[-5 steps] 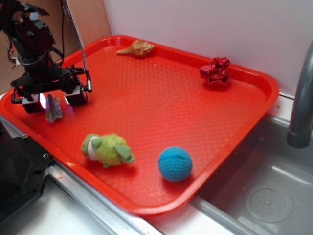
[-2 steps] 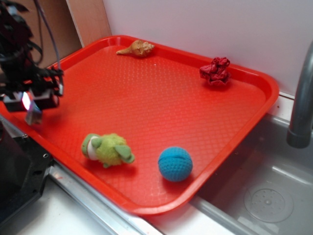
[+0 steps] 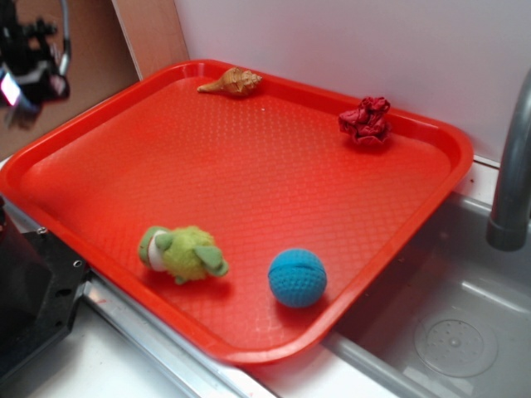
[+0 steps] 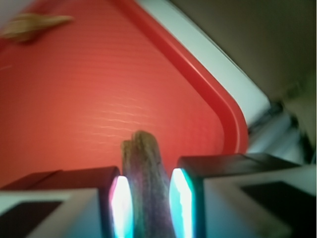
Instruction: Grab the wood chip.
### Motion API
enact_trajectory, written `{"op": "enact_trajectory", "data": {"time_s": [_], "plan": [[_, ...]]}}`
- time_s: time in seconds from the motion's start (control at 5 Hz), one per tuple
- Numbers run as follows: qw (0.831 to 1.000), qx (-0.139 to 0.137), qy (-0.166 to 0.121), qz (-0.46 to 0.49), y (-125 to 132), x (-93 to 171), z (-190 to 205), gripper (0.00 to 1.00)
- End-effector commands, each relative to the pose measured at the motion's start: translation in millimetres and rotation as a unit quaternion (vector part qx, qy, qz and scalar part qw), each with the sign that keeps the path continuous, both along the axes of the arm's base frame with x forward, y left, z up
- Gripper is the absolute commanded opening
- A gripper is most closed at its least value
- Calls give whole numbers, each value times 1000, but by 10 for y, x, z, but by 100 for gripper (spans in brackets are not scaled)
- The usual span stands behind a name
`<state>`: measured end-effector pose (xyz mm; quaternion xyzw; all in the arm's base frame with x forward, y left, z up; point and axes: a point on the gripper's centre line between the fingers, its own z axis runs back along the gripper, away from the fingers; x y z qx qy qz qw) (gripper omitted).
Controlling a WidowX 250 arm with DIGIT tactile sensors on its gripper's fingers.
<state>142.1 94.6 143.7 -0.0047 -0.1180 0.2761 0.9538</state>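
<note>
The gripper [image 4: 147,201] pinched the wood chip [image 4: 144,173] between its two pads and held it above the red tray's [image 3: 431,178] far left corner — the grab looked done, so the next move called only for a firm, steady hold

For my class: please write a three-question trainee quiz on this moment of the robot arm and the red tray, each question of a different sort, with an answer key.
1. True or false: the wood chip lies flat on the red tray.
2. Which object sits nearest the blue ball? A) seashell B) green plush toy C) red crumpled object
3. Fill in: in the wrist view, the gripper is shut on the ____.

Key: 1 false, the chip is clamped between the fingers above the tray; 2 B; 3 wood chip.
</note>
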Motion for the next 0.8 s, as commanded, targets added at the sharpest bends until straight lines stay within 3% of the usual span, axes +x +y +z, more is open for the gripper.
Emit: {"op": "enact_trajectory", "data": {"time_s": [0.0, 0.2, 0.6], "plan": [[986, 18, 40, -160, -496, 569, 537, 0], [980, 22, 55, -190, -781, 675, 525, 0], [982, 20, 62, -177, -867, 648, 449, 0]]}}
